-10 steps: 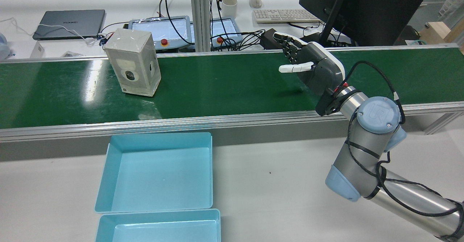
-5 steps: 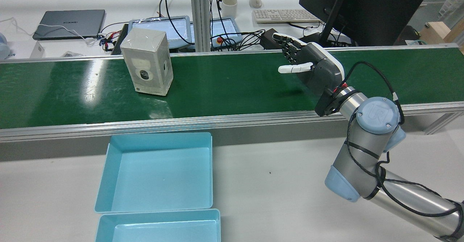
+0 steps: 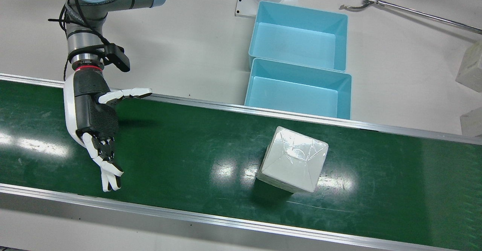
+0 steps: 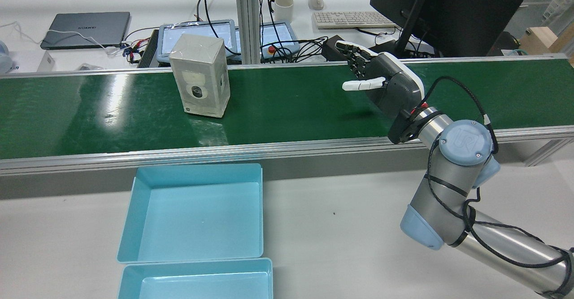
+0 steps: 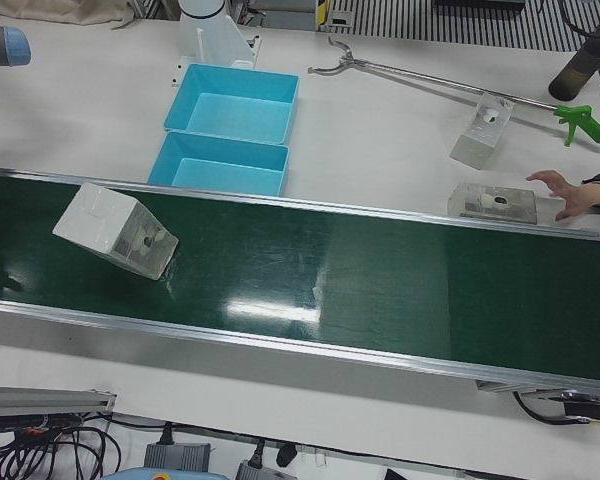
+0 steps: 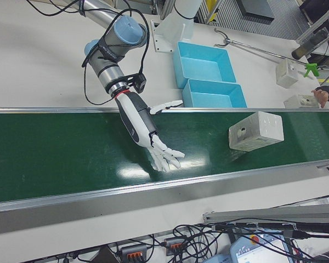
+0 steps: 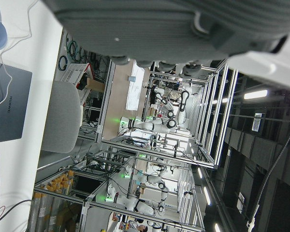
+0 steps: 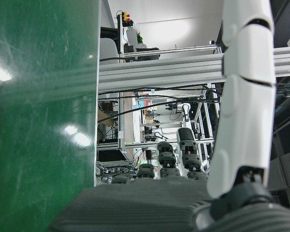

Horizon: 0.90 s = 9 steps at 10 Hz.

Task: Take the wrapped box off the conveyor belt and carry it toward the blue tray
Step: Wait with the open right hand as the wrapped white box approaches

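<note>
Riding nearer on the green conveyor belt (image 4: 291, 101), the plastic-wrapped white upright box (image 4: 201, 75) approaches the right hand (image 4: 381, 81), which waits spread wide, empty, to intercept it.

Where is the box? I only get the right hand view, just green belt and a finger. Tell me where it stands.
Observer: The box stands upright on the belt, well off to the robot's left of the right hand, not touching it.
Operator: Report the hand's state.
Observer: It is open over the belt, thumb spread, holding nothing.
Operator: Now give me the drop-off.
Observer: The blue tray sits on the white table on the robot's side of the belt, roughly level with the box, with a second tray right behind it. Both are empty.
</note>
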{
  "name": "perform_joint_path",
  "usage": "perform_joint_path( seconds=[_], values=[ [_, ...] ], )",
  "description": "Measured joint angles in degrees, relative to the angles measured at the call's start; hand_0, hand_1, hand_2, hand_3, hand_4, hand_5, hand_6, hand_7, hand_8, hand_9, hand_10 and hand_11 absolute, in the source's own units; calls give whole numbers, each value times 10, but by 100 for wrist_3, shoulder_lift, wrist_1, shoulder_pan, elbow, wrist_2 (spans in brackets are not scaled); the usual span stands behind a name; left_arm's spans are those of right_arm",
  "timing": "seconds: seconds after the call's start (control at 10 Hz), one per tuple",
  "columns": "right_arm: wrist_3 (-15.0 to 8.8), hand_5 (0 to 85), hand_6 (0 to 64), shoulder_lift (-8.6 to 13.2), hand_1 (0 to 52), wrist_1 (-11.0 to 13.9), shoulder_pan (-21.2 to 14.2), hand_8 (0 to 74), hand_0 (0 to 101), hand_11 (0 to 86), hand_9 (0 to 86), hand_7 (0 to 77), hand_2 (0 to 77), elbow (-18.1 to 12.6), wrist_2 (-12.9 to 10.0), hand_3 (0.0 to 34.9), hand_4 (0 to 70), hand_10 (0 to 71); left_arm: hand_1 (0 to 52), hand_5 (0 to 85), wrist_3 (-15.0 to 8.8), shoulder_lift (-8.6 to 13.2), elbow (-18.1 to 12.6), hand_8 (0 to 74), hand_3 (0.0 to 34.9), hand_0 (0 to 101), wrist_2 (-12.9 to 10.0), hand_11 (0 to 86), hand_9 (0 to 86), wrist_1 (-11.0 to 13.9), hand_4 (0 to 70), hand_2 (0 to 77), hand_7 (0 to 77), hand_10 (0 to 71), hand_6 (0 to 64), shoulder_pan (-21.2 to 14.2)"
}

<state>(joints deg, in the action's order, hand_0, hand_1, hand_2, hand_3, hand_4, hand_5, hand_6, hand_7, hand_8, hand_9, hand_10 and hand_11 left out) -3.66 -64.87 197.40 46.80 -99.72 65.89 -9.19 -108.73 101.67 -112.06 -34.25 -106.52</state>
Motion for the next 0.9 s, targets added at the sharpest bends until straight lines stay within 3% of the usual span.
perform_joint_path(
  seconds=[0.9],
  values=[
    [3,191,33,-7,142,0,9,11,470,11,49,27,120,18,2,0,98,0,0,11,0,0,0,5,0,0,0,5,0,0,0,11,5,5,5,0]
  ],
)
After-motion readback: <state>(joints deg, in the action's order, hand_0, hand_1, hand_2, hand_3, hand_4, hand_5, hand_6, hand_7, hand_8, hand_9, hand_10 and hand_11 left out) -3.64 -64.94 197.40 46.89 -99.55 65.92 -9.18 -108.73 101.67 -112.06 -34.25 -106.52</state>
